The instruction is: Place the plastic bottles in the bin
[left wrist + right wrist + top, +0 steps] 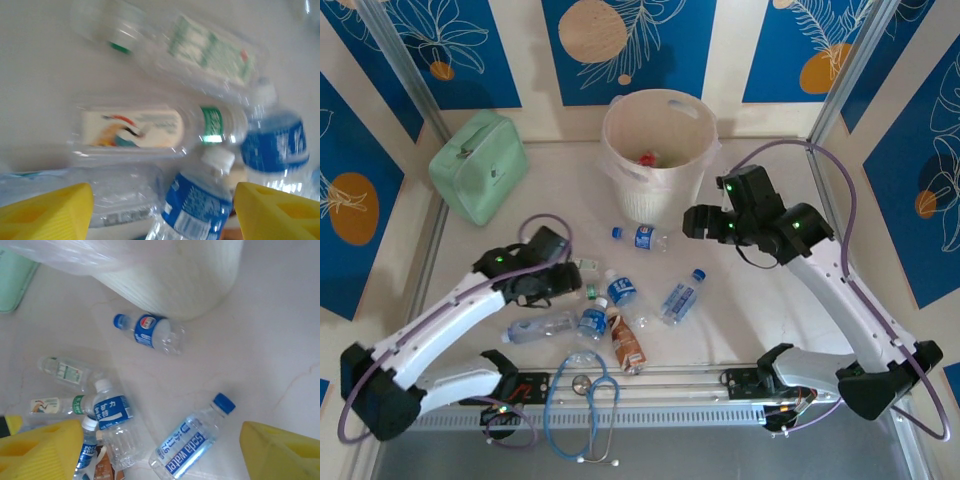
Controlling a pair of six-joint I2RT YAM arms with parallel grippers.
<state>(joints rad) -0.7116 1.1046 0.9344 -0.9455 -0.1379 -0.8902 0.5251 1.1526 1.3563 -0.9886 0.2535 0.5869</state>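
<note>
Bottles (622, 292) litter the table's (745, 315) middle, short of the bin (660, 110). Your left gripper (160, 210) and right gripper (162, 450) gape empty; lower the left onto one.

Mint-green pouch (477, 165) far left; blue-tubed stethoscope (582, 383) at near edge

Robot manipulation test cell: a laboratory set-up, not a home or shop. A white counter (760, 310) is boxed in by printed panels (630, 45) in blue and cream with leaf and circle motifs, framed by bare aluminium posts (408, 75). A left arm (440, 320) and a right arm (860, 290), cables exposed, stand on a metal rail (670, 385) at the near edge. Unrelated props share the counter: bottles (620, 290), a bin (655, 150), a pouch (478, 165), a stethoscope (582, 420).
</note>
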